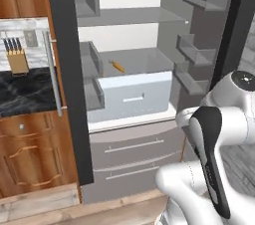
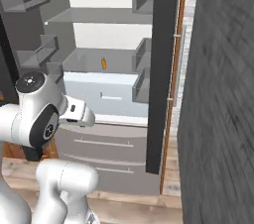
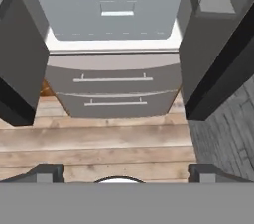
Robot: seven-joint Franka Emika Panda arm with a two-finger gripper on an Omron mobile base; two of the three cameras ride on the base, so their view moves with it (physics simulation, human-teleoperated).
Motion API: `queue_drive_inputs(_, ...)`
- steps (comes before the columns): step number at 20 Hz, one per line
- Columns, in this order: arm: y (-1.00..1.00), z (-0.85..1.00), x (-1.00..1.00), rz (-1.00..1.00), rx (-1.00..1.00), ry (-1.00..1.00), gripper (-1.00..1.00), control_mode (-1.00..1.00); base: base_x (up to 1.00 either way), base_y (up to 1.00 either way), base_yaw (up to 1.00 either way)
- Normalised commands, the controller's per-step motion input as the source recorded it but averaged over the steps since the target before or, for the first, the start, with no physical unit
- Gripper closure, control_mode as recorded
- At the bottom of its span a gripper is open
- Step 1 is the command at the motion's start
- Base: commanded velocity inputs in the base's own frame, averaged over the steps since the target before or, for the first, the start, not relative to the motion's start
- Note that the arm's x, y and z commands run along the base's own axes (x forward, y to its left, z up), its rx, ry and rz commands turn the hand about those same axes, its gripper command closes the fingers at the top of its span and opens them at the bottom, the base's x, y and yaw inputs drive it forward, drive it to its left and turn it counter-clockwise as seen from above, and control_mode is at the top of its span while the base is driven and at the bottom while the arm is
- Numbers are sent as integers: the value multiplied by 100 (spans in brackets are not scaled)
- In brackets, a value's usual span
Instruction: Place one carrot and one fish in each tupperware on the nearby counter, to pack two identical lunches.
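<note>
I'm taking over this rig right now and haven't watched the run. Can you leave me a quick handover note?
Gripper: open, empty, facing the open fridge's lower drawers.
Carrot: one lies on the fridge shelf above the white drawer.
Counter: to the fridge's left, with a knife block.
Fish, second carrot and tupperware: I can't place them from here.
Done: nothing that can be confirmed.
Left: fetch the carrot, find the rest, pack both lunches.

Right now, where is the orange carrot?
The carrot lies inside the open fridge, on the grey shelf just behind the pale drawer. In the right base view it shows as a small orange spot above that drawer.
</note>
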Motion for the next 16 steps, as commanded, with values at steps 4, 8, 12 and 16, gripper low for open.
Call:
queue_drive_inputs(4, 0, 0, 0, 0, 0, 0, -100, 100, 75, 0, 1)
queue_drive_inputs(8, 0, 0, 0, 0, 0, 0, -100, 100, 90, 5, 0)
queue_drive_inputs(12, 0, 0, 0, 0, 0, 0, -100, 100, 84, 8, 0)
queue_drive_inputs(16, 0, 0, 0, 0, 0, 0, -100, 100, 65, 10, 0)
